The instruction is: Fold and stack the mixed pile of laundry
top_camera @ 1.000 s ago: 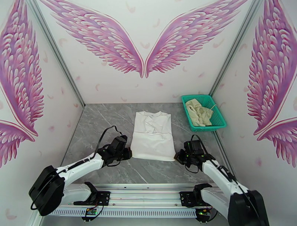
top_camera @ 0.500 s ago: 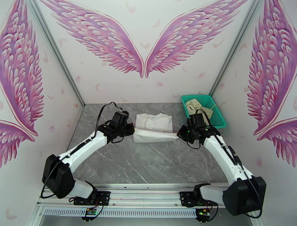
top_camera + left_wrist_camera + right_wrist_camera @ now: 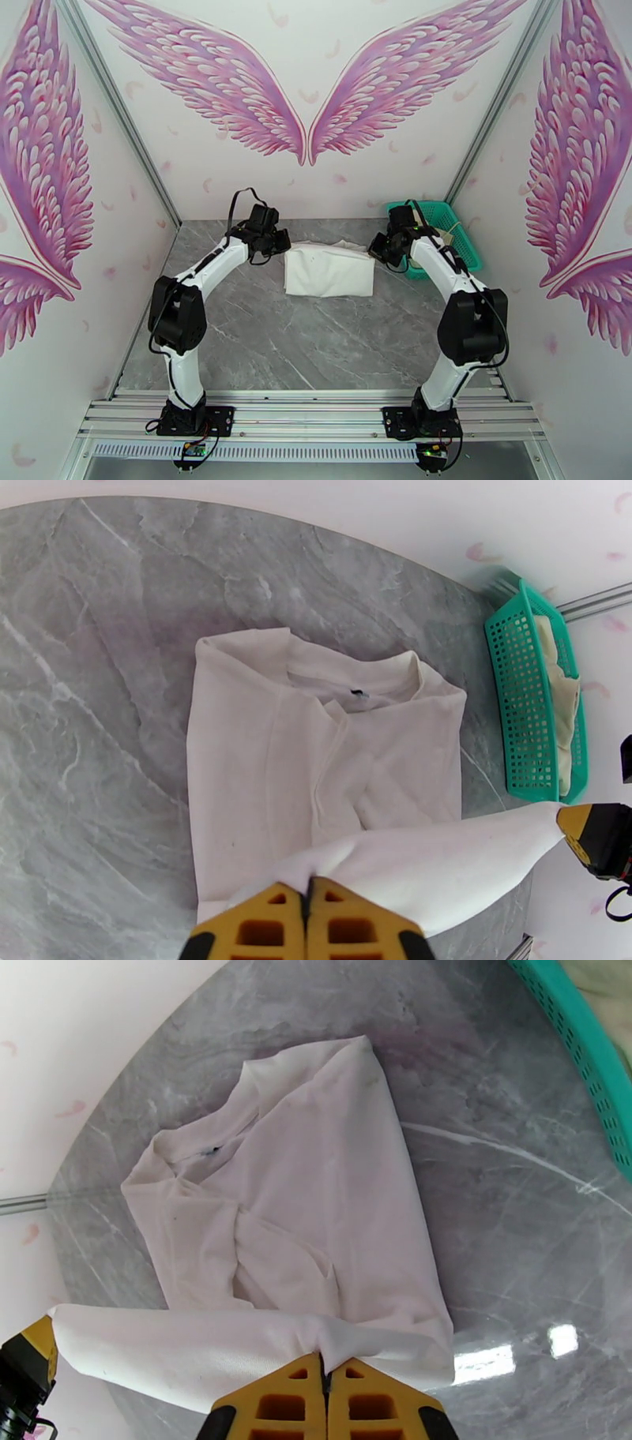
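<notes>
— Since a second ago, the left gripper point(image 3: 308, 897) and right gripper point(image 3: 325, 1372) had carried the near edge of the white shirt point(image 3: 328, 274) to the far side of the grey table point(image 3: 316, 347), doubling it over.
— And the grips?
— Each was clamped tight on a corner, with the edge taut between them. The cream garment point(image 3: 559, 693) lay in the green basket point(image 3: 466, 249).

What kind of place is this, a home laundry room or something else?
Probably a staged robot booth, not a home: left arm and right arm bolted to a rail, holding a white shirt on a marble-look table, pink wing murals on the walls.
</notes>
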Motion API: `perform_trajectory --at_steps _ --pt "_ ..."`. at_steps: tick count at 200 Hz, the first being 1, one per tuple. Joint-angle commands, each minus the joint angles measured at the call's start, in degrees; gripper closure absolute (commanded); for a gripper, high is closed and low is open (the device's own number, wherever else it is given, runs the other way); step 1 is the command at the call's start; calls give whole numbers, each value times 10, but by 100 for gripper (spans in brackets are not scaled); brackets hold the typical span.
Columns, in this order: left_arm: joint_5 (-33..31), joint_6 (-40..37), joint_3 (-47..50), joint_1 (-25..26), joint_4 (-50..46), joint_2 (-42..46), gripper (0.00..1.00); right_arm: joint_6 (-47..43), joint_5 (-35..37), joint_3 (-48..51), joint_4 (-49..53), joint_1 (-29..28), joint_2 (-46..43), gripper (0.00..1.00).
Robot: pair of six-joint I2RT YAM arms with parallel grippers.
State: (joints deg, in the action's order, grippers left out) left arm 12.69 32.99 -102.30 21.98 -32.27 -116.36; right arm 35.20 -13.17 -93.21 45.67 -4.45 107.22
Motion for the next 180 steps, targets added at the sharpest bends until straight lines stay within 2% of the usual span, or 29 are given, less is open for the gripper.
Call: perform_trajectory --at_steps 1,51,111,117,139,156,180 --pt "15 -6 -68 -9 -19 -47 100 -8 -19 -54 -11 9 46 100" --pt "31 4 -159 -24 -30 -148 100 -5 -43 -138 -12 19 143 100" --pt "57 22 -283 -45 -51 -262 100 3 -59 -176 -33 31 215 100" --pt "60 24 -294 -46 -51 -272 95 3 -59 -177 -36 32 220 98" --pt "70 32 -323 -55 -46 -297 62 2 -63 -185 -51 38 239 80" --pt "71 34 -332 -64 -37 -300 43 -1 -74 -197 -62 43 249 72" --pt "62 19 -363 -75 -55 -291 36 -11 -87 -231 -57 45 248 61"
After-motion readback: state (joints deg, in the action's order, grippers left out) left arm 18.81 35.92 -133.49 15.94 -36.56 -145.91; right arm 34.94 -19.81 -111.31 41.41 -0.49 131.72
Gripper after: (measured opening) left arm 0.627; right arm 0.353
